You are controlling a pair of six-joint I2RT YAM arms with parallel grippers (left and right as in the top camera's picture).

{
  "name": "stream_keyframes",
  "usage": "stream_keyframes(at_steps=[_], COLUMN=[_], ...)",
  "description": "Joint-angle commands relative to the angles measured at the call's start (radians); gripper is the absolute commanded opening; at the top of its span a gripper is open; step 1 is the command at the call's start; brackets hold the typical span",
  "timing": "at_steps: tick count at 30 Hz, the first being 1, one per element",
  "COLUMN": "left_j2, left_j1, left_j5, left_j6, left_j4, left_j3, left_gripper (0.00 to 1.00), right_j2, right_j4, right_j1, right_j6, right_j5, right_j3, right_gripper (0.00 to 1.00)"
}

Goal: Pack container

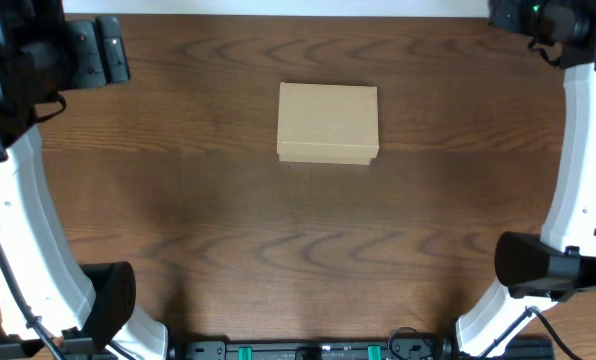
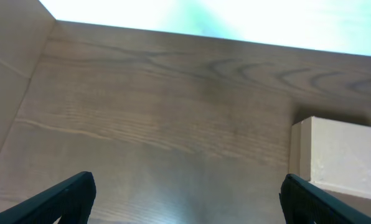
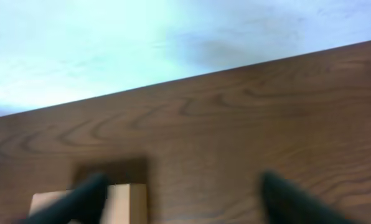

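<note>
The container (image 1: pixel 328 122) is a plain tan cardboard box lying in the middle of the wooden table, its lid flap down. Both arms are drawn back to the table's sides, away from it. In the left wrist view my left gripper (image 2: pixel 187 190) is open wide over bare wood, and the container's corner (image 2: pixel 344 155) shows just beyond its right finger. My right gripper (image 3: pixel 182 190) is blurred but open, with nothing between its fingers. A corner of the container (image 3: pixel 126 202) peeks out past its left finger.
The brown wooden table (image 1: pixel 228 230) has its far edge against a pale wall. The left arm's white links (image 1: pixel 28 220) run along the left side and the right arm's (image 1: pixel 578 150) along the right. Black arm bases sit at the front edge.
</note>
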Motion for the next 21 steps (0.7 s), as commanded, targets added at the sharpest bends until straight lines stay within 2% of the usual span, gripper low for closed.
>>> stream_keyframes(at_steps=[1,9,21], left_j2=[-0.006,-0.004,-0.004], left_j1=[0.002,0.002,0.002], left_j5=[-0.017,-0.017,-0.017], left_j6=[0.0,0.0,0.0], left_j4=[-0.024,-0.024,-0.024], left_j3=[-0.004,-0.006,-0.006], left_gripper=[0.95,0.95,0.95], right_j2=[-0.025,-0.025,-0.025], right_j4=[-0.021,-0.089,-0.095], right_j1=[0.0,0.0,0.0], right_j6=[0.0,0.0,0.0], right_j5=[-0.001,-0.001,-0.001], right_j3=[0.006,0.005,0.005], right_gripper=[0.99,0.99,0.99])
